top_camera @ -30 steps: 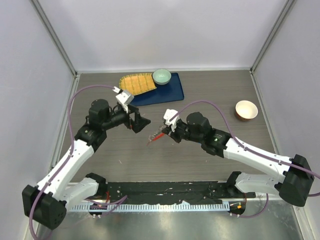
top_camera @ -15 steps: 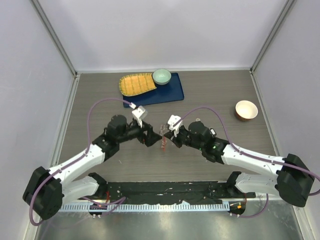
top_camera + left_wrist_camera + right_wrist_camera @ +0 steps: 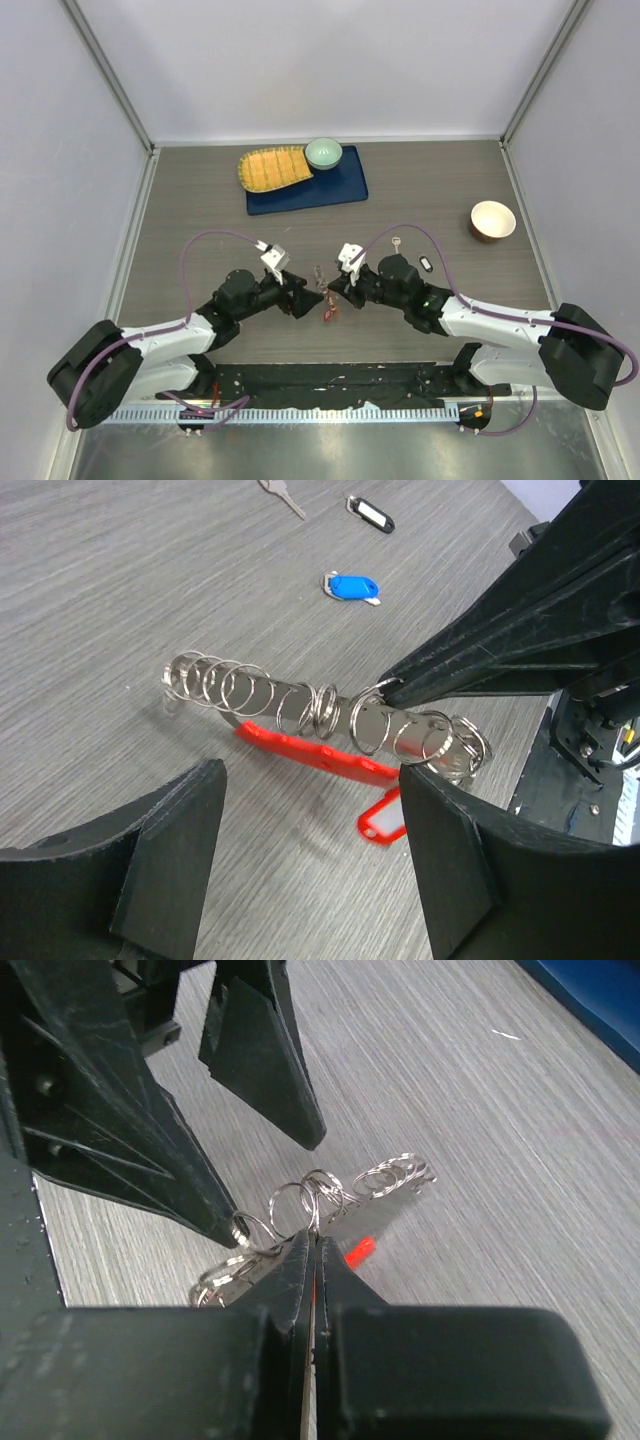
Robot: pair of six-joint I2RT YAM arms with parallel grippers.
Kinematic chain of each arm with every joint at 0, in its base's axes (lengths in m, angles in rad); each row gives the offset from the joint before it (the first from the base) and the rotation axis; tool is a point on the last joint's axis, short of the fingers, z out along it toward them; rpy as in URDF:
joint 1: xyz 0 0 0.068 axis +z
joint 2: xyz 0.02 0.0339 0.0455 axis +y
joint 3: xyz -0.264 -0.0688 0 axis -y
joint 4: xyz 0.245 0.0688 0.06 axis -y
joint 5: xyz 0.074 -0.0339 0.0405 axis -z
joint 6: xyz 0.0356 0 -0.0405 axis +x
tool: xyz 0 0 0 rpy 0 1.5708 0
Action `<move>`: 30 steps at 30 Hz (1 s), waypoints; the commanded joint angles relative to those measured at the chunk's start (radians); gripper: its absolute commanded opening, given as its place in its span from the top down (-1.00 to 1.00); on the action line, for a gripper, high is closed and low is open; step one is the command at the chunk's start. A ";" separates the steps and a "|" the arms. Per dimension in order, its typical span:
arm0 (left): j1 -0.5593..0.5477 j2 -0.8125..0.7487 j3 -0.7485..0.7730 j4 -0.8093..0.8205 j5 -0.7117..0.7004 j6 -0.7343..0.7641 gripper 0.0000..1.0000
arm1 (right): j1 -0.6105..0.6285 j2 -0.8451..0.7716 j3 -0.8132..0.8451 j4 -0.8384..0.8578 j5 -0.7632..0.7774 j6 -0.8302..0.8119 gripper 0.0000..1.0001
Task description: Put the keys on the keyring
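The keyring (image 3: pixel 300 705) is a row of grey metal rings with a long curved red tag (image 3: pixel 310 755), low over the table between both grippers. It also shows in the top view (image 3: pixel 321 283). My right gripper (image 3: pixel 312 1242) is shut on the keyring's metal end. My left gripper (image 3: pixel 310 860) is open and empty, its fingers (image 3: pixel 170 850) on either side just short of the rings. The red-headed key (image 3: pixel 385 820) lies under the ring end. The blue-headed key (image 3: pixel 350 585) lies apart, farther out on the table.
A bare silver key (image 3: pixel 397 243) and a black tag (image 3: pixel 425 264) lie just beyond the right arm. At the back are a blue mat (image 3: pixel 340 185), a yellow woven tray (image 3: pixel 272 168) and a green bowl (image 3: pixel 323 152). A tan bowl (image 3: pixel 492 220) stands at right.
Both arms have come nearer and lower. My right gripper brought the keyring down toward the table, and my left gripper closed in on it from the left, still open.
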 commanded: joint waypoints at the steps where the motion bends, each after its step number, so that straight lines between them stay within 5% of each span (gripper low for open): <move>1: -0.032 0.072 -0.010 0.167 0.011 -0.010 -0.45 | -0.001 -0.002 -0.030 0.118 -0.047 0.032 0.99; 6: -0.079 0.103 -0.022 0.205 0.041 -0.023 -0.41 | -0.001 0.007 -0.038 0.116 -0.072 0.030 0.99; 9: -0.079 0.020 -0.056 0.211 0.019 0.004 -0.41 | -0.001 -0.004 -0.043 0.109 -0.092 0.024 0.99; 14: -0.079 -0.212 -0.022 -0.066 -0.052 0.147 -0.43 | -0.001 -0.024 -0.038 0.057 -0.100 -0.007 0.99; 18: -0.079 -0.298 -0.093 0.011 -0.122 0.141 -0.39 | -0.001 -0.043 -0.035 0.027 -0.109 -0.017 0.99; 30: -0.079 -0.142 -0.048 0.099 0.026 0.325 -0.03 | -0.001 -0.051 0.019 -0.094 -0.206 -0.065 0.99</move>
